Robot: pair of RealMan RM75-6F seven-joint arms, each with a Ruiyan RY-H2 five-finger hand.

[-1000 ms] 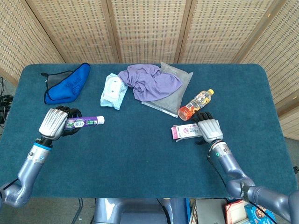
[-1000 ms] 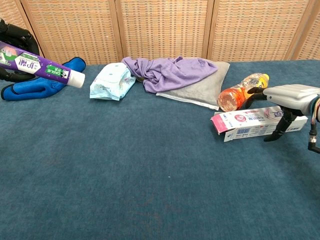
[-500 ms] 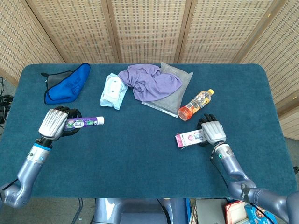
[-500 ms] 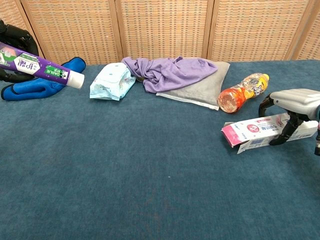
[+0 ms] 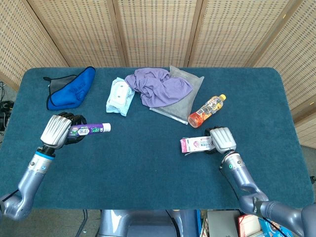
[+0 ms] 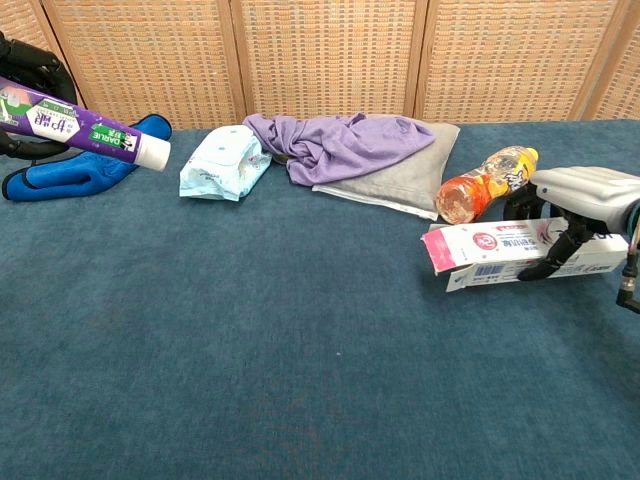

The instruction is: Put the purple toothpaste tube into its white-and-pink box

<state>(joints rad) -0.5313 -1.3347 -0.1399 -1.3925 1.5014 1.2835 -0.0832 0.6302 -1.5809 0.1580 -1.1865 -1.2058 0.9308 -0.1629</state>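
My left hand [image 5: 58, 131] [image 6: 25, 70] grips the purple toothpaste tube [image 5: 90, 129] [image 6: 85, 124] by its tail, held above the table at the left, white cap pointing right. The white-and-pink box [image 5: 197, 144] [image 6: 505, 250] sits at the right, open pink end flap facing left. My right hand [image 5: 221, 139] [image 6: 580, 205] grips the box's right end, fingers wrapped around it. In the chest view the box looks raised slightly off the table.
A blue mitt [image 5: 71, 89] lies at the back left. A wipes pack [image 5: 120, 96], a purple cloth [image 5: 158, 86] on a grey pouch [image 5: 190, 81], and an orange drink bottle [image 5: 207, 110] close behind the box fill the back of the blue table [image 5: 148, 168].
My right hand has shifted the box back to the left and a little up, after pulling it toward the right and nearer. The left hand and tube have barely moved.
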